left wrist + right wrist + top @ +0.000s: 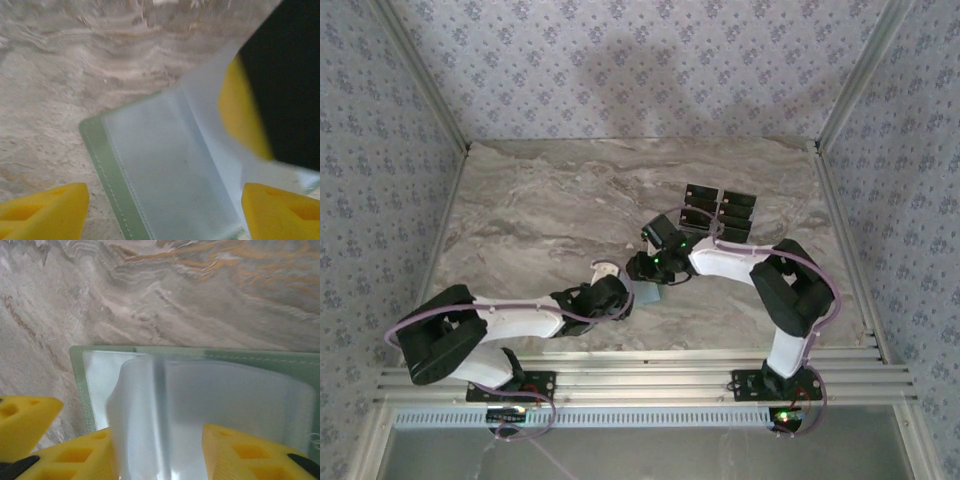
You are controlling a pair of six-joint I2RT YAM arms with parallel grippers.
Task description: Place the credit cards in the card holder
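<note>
Two grippers are noted at the sage-green card holder, laid open between them; credit cards ranged beyond; left gripper released, straddling it; right gripper about a raised clear sleeve, grip not determinable; sleeve judged limp, slippery, best taken at its free edge.
</note>
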